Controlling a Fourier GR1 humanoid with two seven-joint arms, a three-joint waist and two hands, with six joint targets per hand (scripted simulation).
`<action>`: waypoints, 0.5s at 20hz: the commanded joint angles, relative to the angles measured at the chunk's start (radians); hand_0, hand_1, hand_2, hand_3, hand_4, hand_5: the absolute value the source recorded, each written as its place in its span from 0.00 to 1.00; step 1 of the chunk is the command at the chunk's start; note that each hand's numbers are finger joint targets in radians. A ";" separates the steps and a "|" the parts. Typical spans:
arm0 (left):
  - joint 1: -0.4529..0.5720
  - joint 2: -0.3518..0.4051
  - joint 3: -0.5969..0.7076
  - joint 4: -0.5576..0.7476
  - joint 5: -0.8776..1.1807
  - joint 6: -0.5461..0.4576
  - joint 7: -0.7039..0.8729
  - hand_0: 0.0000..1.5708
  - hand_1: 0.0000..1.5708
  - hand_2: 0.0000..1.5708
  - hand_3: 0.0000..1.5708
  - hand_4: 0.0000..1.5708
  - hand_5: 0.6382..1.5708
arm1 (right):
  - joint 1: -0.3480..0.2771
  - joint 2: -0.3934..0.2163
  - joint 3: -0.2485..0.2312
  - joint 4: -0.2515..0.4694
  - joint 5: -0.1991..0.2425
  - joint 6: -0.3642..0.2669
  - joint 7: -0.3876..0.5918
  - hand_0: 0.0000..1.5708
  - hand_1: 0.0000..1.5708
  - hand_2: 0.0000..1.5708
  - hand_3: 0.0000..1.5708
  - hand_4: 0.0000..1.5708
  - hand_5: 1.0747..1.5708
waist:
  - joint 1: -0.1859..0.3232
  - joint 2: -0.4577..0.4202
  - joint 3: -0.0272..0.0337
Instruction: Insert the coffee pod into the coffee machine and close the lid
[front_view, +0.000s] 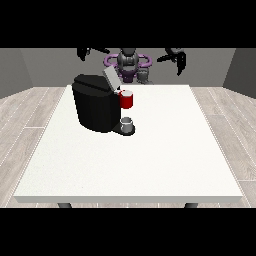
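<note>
Front view: robot (128, 61) small at twelve o'clock, both arms raised behind the far edge of the white table (150, 165).
Coffee machine: black, blocky body (96, 107), sitting at about ten o'clock from the table's middle, well back on the top.
Lid: grey flap (111, 78) tilted up off the machine's top, open.
Red thing at the machine: a red thing at the machine (127, 100), just under the raised lid on the machine's three o'clock side.
Grey thing: small, cup-shaped grey thing (127, 124) on the machine's dark base, directly below the red one; whether it's the pod I cannot tell.
Hand at the view's left: black hand (84, 52) up at eleven o'clock, clear of the table; fingers too small, cannot tell.
Hand at the view's right: black hand (177, 56) at one o'clock, fingers hanging down and relaxed, holding nothing.
</note>
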 joint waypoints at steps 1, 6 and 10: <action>0.057 -0.022 -0.053 -0.099 0.023 -0.005 0.001 0.00 0.00 0.00 0.00 0.26 1.00 | -0.071 -0.022 -0.054 0.046 -0.033 -0.003 0.031 0.00 0.00 0.00 0.00 0.00 1.00 | 0.048 0.052 0.0003; 0.042 0.004 -0.063 -0.194 0.094 -0.025 0.081 0.00 0.00 0.00 0.00 0.25 1.00 | -0.160 -0.027 -0.097 0.094 -0.101 0.022 0.091 0.00 0.00 0.00 0.00 0.05 1.00 | 0.056 0.103 0.0003; 0.136 -0.023 -0.155 -0.304 0.126 0.022 0.091 0.00 0.00 0.00 0.00 0.23 1.00 | -0.174 -0.001 -0.104 0.160 -0.113 0.003 0.067 0.00 0.00 0.00 0.00 0.06 1.00 | 0.079 0.113 0.0003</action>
